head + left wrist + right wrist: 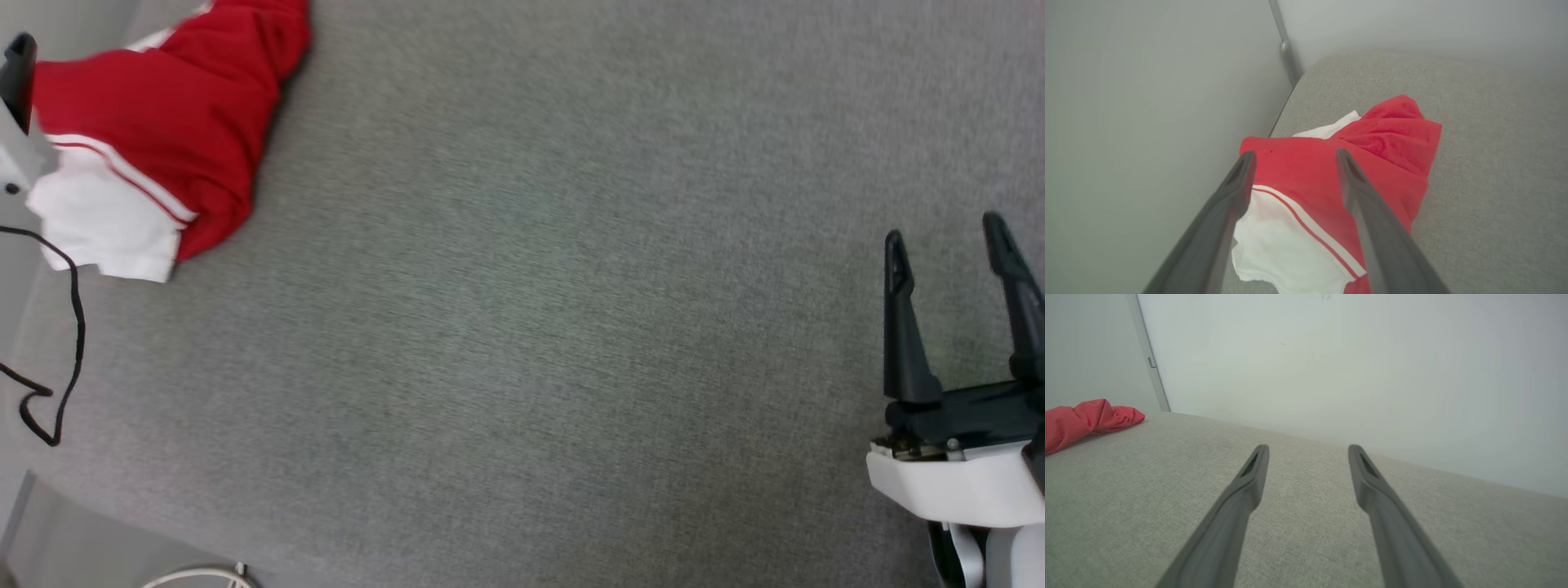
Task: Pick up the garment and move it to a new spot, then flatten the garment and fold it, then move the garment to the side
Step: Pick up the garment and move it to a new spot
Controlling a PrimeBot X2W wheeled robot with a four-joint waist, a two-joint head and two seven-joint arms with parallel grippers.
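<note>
Surface: tabletop (522,327) covered in grey woven fabric, corner rounded where it shows in the left wrist view. No creases in the cloth cover.

Room: pale grey-white wall panels (1331,367) stand close behind the tabletop on two sides. They meet at a thin metal post (1286,49), which carries a small bracket in the right wrist view. Strip of pale floor (65,539) at lower left of the head view, with a white curved rim (196,578) at the bottom edge. A thin black cable (76,327) hangs in loops along the left edge of the head view.

Garment (163,122): crumpled heap at the far left corner of the tabletop, near the post. Red body bunched up, white sleeve panel with thin red stripes on the near side.

Left tool (1295,157): jaws wide, holding nothing. In its own view the fingers frame the garment's red-and-white part. Contact with the cloth: cannot tell.

Right tool (944,233): jaws wide, holding nothing. It sits over bare tabletop at the right side, well apart from the garment.
</note>
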